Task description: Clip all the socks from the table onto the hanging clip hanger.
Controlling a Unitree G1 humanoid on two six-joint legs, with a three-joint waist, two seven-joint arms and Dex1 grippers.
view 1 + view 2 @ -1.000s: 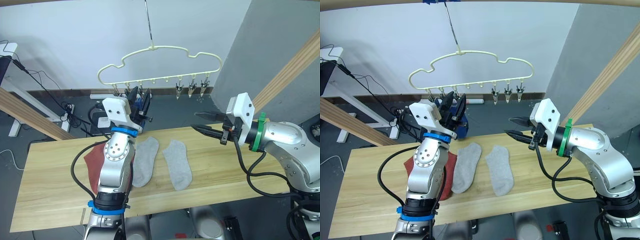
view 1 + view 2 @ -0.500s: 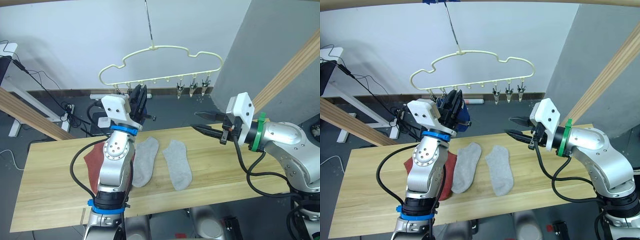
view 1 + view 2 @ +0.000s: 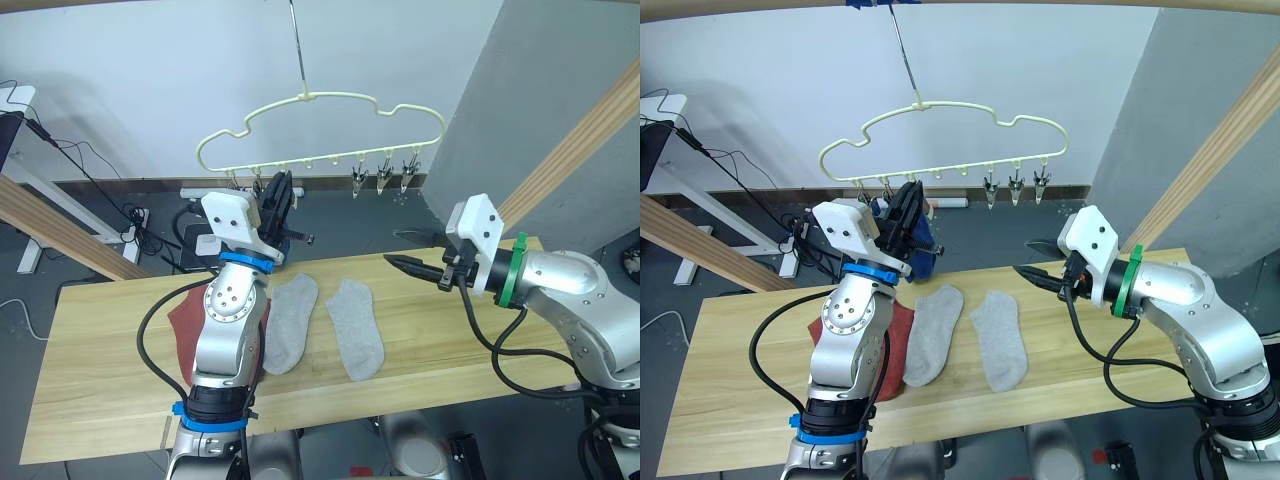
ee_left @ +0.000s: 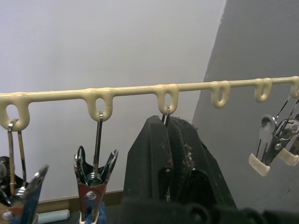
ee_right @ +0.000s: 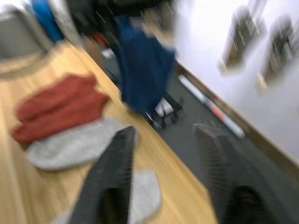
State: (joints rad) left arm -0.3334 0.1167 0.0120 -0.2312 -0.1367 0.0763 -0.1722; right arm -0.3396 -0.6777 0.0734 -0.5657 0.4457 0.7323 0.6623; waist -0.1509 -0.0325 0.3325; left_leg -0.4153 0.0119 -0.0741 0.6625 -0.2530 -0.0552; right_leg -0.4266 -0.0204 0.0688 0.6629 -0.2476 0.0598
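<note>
L gripper [image 4: 170,140]: fingers pressed together around a metal clip [image 4: 167,116], center frame.
R gripper [image 3: 400,250]: jaws apart, empty, hovering right-center.
Clip hanger [image 3: 320,100]: hanging upper center; blue sock [image 3: 922,238] hanging under its left clips.
Table [image 3: 450,345]: two grey socks [image 3: 355,325], rust-red socks [image 3: 182,325] lying lower left.
Tip: probably squeezing clip squarely; avoid swinging hanger.
</note>
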